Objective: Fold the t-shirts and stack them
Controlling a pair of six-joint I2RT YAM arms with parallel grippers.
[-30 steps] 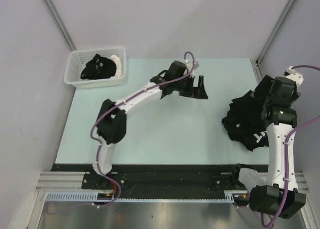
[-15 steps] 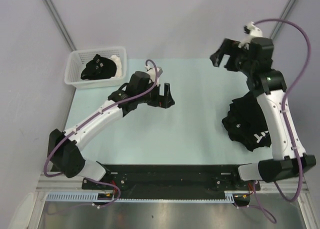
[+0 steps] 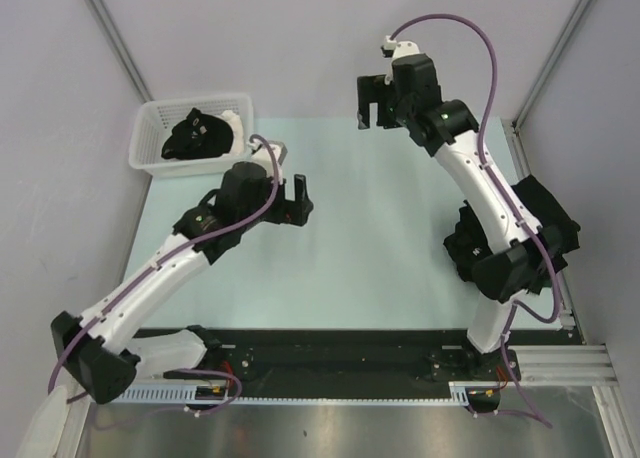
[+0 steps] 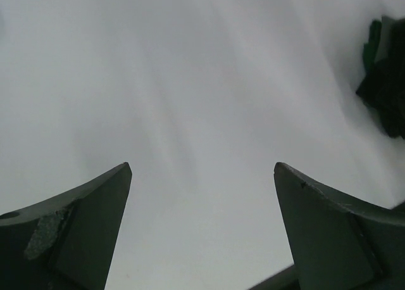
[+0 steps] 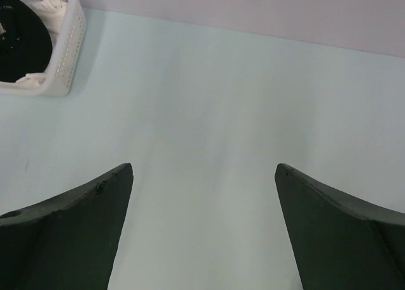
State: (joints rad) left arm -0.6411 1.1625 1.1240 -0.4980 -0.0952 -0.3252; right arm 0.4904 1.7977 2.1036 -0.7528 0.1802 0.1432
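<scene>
Two arms rise from the near edge of the pale table [image 3: 380, 278], and neither claw has anything in it. Nearest of the cloth is the heap of black t-shirts [image 3: 462, 246], crumpled on the table's right side. From overhead the right arm's lower links stand across it, so only its left and right sides show. Further in, left of centre, the left gripper [image 3: 290, 206] hangs over bare tabletop with its fingers spread wide. Its own camera is badly blurred. It gives just the two dark fingers [image 4: 82, 233] well apart over a pale surface, plus a dark shape [image 4: 383, 81] at the upper right edge, too smeared to name. Farthest back, at the far left corner, sits the white basket [image 3: 180, 164] with a black garment [image 3: 195, 133] and something white bundled inside. The right gripper [image 3: 373, 118] reaches out near the table's far edge, its fingers also spread. Its wrist view shows the basket's slotted wall [image 5: 66, 46] side-on and a piece of the black garment [image 5: 22, 40]. It shows nothing of the heap, which only the overhead camera shows clearly.
</scene>
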